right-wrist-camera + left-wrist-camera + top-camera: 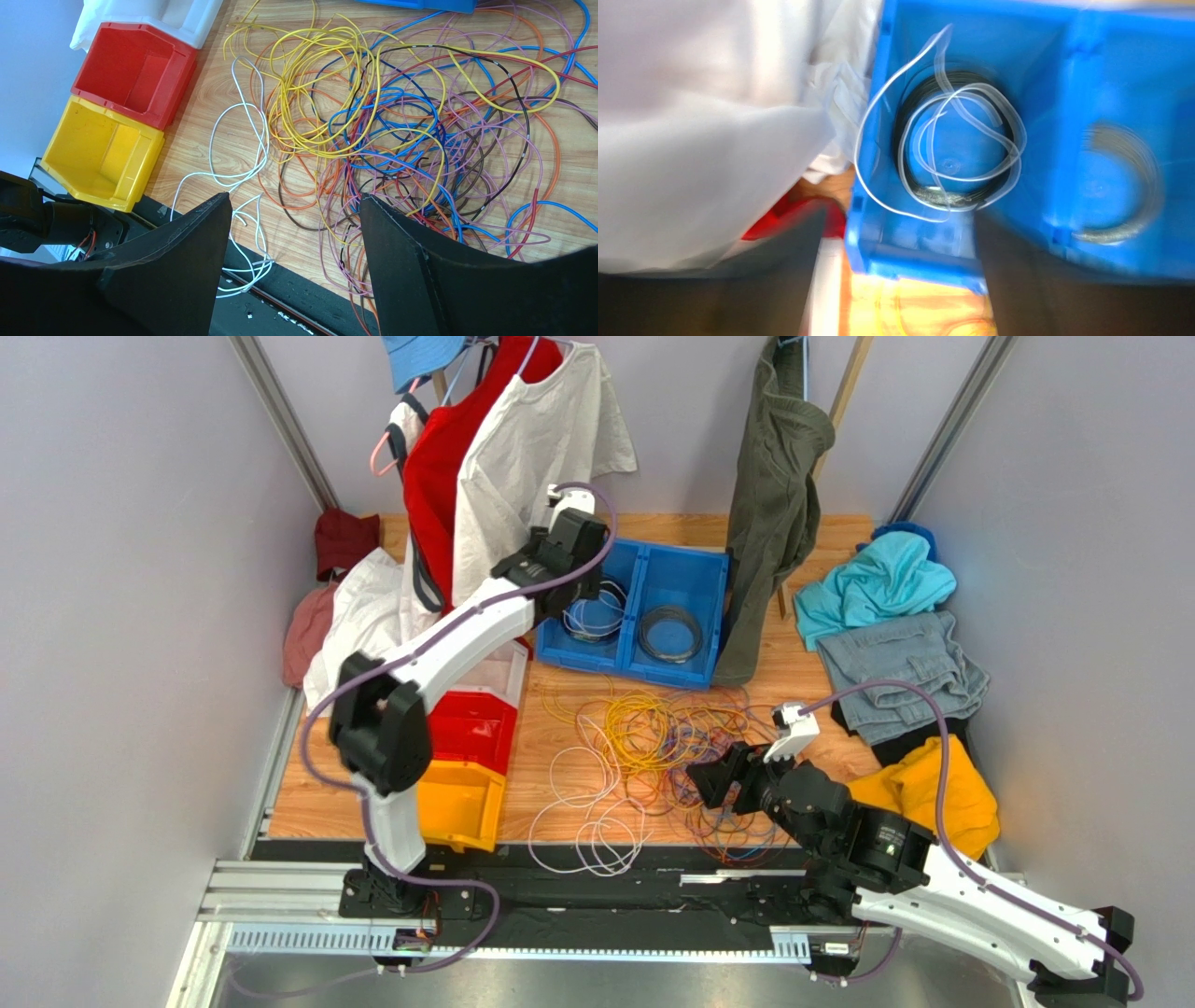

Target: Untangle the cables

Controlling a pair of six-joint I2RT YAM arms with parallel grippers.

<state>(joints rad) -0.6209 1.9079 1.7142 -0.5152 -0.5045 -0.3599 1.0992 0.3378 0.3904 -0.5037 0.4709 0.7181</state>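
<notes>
Currently: cables (393,133), tangled multicolour mass on tabletop (189,150), just ahead of and beneath right fingers (189,266), which stand apart, empty, on the nearer arm. Left fingers (1053,280), apart and empty, over blue bin (1074,105), well away.

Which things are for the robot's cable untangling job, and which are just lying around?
For the job: tangled cables, white cable in the blue bin.
Just lying about: teal shirt, grey jeans, yellow cloth, green jacket.
</notes>
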